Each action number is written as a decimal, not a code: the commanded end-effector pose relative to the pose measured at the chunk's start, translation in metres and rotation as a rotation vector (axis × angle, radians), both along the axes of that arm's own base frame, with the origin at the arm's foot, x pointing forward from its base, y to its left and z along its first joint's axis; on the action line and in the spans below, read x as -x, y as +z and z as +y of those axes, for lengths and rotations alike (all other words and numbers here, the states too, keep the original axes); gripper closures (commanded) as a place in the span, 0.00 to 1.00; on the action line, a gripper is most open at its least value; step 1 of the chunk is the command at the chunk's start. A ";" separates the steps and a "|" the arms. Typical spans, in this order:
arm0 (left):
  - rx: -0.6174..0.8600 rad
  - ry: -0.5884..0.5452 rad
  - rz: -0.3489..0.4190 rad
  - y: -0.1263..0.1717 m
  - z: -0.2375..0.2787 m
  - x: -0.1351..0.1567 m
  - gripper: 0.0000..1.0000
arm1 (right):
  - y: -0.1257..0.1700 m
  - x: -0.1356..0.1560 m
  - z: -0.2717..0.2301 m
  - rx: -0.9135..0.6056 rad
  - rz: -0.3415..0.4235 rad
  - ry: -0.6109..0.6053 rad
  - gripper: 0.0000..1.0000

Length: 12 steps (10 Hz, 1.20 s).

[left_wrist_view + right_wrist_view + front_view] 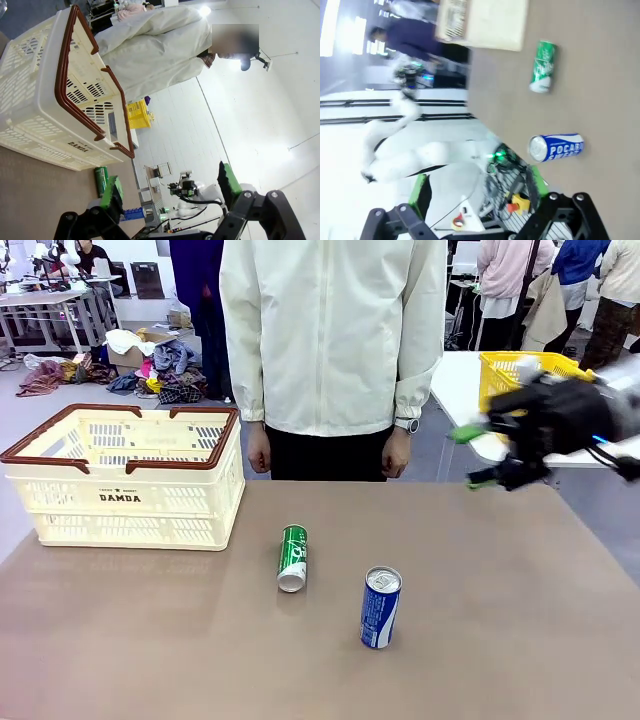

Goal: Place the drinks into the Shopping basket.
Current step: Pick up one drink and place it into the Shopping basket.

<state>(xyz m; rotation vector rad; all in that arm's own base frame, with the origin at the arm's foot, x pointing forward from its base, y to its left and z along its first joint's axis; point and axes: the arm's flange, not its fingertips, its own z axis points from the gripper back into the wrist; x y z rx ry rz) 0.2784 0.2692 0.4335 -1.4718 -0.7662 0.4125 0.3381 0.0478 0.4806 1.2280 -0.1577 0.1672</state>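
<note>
Two drinks rest around the middle of the table: green can lying, blue can upright nearer the front edge. The Shopping basket stands at the far left corner. Left gripper and right gripper are spread, empty. The cans seem light, stiff and slippery: grip across the body's middle.

Even overhead light left soft shadows beneath the slim green-and-white metal can and the blue-and-white metal can. The black right gripper was motion-blurred (its wrist view too); a bright ceiling lamp glared in the left wrist view.
</note>
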 end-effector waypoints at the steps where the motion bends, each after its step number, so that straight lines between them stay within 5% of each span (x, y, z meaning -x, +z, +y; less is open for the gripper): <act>1: 0.008 -0.011 0.005 0.004 0.000 0.002 0.00 | -0.038 0.038 -0.052 -0.311 -0.115 0.044 0.00; 3: 0.008 -0.011 0.005 0.004 0.000 0.002 0.00 | -0.067 0.085 -0.091 -0.435 -0.206 -0.031 0.00; 6: 0.008 -0.011 0.005 0.004 0.000 0.002 0.00 | -0.103 0.112 -0.105 -0.349 -0.180 -0.074 0.00; 7: 0.008 -0.011 0.005 0.004 0.000 0.002 0.00 | -0.115 0.106 -0.089 -0.251 -0.144 -0.008 0.00; 8: 0.008 -0.011 0.005 0.004 0.000 0.002 0.00 | -0.068 0.053 -0.167 -0.418 -0.177 -0.082 0.00; 12: 0.008 -0.011 0.005 0.004 0.000 0.002 0.00 | -0.068 0.053 -0.167 -0.418 -0.177 -0.082 0.00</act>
